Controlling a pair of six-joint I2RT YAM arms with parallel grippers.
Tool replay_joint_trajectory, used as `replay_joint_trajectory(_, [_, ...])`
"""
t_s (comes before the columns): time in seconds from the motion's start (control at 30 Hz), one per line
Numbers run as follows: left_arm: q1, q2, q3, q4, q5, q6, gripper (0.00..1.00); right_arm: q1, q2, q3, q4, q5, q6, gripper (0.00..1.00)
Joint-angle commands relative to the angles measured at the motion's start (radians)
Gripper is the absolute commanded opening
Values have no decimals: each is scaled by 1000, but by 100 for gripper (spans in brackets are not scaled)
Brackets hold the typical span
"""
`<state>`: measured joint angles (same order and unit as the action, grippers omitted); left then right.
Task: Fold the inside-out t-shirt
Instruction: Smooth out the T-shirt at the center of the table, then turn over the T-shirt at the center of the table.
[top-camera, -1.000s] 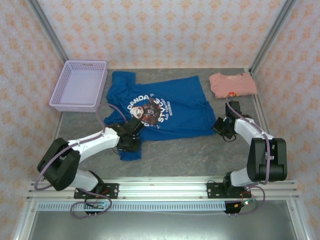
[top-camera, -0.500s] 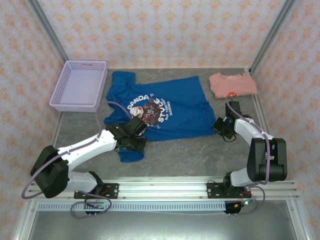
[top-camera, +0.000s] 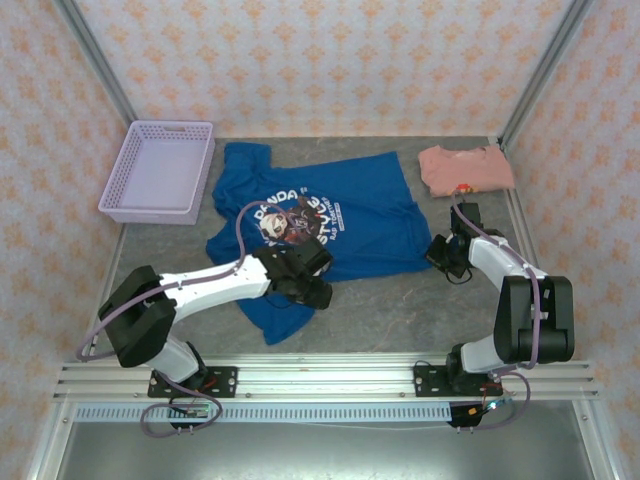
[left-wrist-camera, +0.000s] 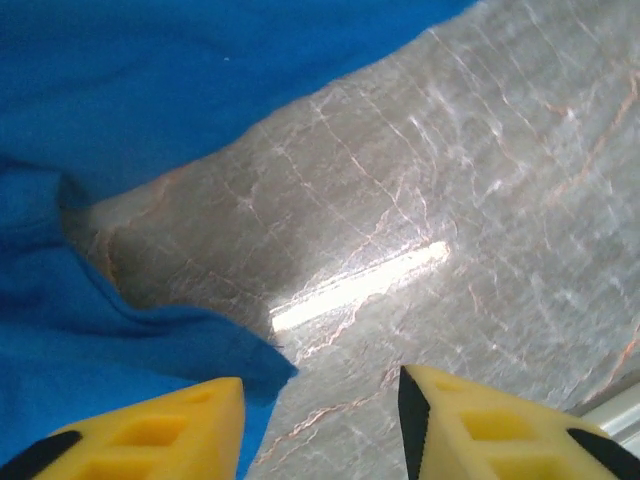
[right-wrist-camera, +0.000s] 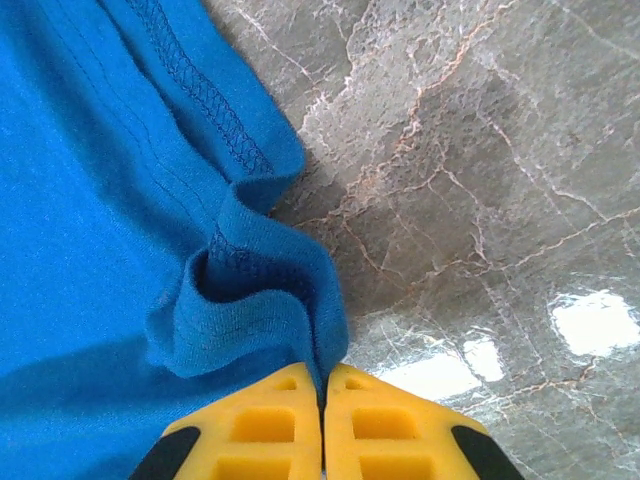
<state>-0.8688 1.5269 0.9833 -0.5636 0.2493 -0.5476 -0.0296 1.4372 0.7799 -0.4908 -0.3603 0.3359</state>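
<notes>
Shifted nearer since the earlier frame, one sleeve of the large royal-blue cotton t-shirt (top-camera: 360, 215) is lying just left of your left gripper (left-wrist-camera: 320, 388), which is hovering open and empty. Your right gripper (right-wrist-camera: 323, 372) is pinching the shirt's edge, fingers closed. You're likely still straightening the shirt, so grip the near edge next. Your left arm is stretching low, elbow bent.

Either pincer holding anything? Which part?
Right pincer is shut on a fold at the t-shirt's hemmed edge; left pincer is open, holding nothing.
</notes>
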Motion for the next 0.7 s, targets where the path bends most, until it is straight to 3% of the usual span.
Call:
replay_joint_trajectory(0.0, [4,-119,-54,-49,-72,-21,55,-6,-11,-8,-29,2,-16,7])
replay_joint_trajectory(0.2, [24,-385,-289,-211,-138,-266,56,-4,-6,-4,-32,-9,-16,7])
replay_joint_trajectory(0.37, [23,-479,-419,-219,-70,-382,56,-2,-7,-7,-22,-11,-14,7])
replay_joint_trajectory(0.57, [30,-405,-457,-68,-6,-393,56,-3,0,-2,-17,-20,-12,7])
replay_joint_trajectory(0.67, [33,-348,-456,2,7,-382,50,-2,1,-2,-15,-23,-13,7])
